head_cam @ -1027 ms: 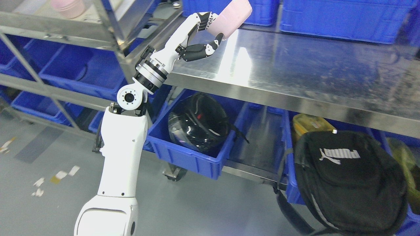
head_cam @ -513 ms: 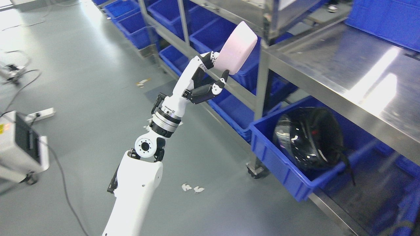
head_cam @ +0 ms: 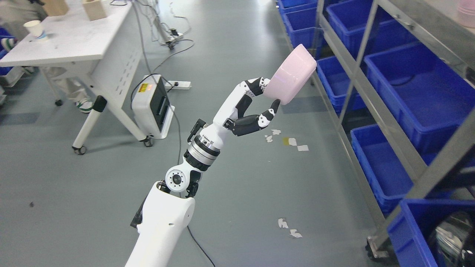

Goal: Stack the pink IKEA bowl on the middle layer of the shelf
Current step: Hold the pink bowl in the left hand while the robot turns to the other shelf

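My left hand (head_cam: 269, 95) is shut on a pink bowl (head_cam: 293, 74), pinching its rim between thumb and fingers. The bowl is tilted on its side and held up over the grey floor, left of the metal shelf (head_cam: 374, 107). The arm comes up from the bottom edge, left of the middle. Part of another pink bowl (head_cam: 467, 8) stands on the shelf's steel layer at the top right corner, well right of and higher in the picture than the held bowl.
Blue bins (head_cam: 415, 92) fill the shelf's lower layers; one at the bottom right holds a black helmet (head_cam: 454, 233). A white table (head_cam: 74, 44) with a paper cup (head_cam: 36, 29), a grey box (head_cam: 152, 105) and cables (head_cam: 163, 33) lie at the left.
The whole picture has swung left, so the camera has moved: the steel shelf now sits at the right edge. The left hand still holds the pink bowl in the same grip.
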Robot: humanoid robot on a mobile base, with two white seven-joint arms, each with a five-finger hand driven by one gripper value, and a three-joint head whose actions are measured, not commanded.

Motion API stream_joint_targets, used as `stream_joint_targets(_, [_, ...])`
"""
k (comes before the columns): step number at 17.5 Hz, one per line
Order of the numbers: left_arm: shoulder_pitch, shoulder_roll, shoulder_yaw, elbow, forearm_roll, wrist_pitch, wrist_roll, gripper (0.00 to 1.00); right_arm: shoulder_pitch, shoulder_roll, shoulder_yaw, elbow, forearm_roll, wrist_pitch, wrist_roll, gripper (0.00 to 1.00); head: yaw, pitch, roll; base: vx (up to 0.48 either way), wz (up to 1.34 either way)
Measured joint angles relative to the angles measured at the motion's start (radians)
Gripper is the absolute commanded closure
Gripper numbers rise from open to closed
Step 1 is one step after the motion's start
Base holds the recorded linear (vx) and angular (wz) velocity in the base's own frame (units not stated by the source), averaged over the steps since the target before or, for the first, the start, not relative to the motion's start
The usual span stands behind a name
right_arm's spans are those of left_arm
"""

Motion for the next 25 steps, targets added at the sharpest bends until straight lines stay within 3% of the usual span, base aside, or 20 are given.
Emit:
stream_joint_targets(6, [0.022,0.000,-0.001,-0.023,-0.032,-0.004,-0.114,0.99,0.000,0.000,0.000,0.000,0.000,0.000,0.000,0.00,0.0000,0.000,0.000,0.224,0.41])
stream_joint_targets(13, [0.048,0.066,0.116,-0.043,-0.296,-0.020,-0.427,0.99,0.000,0.000,0.000,0.000,0.000,0.000,0.000,0.00,0.0000,0.000,0.000,0.318,0.06])
stream_joint_targets(25, [-0.030,0.136,0.246,-0.077,-0.489,-0.121,-0.552,0.98,0.000,0.000,0.000,0.000,0.000,0.000,0.001,0.00,0.0000,0.000,0.000,0.349,0.00])
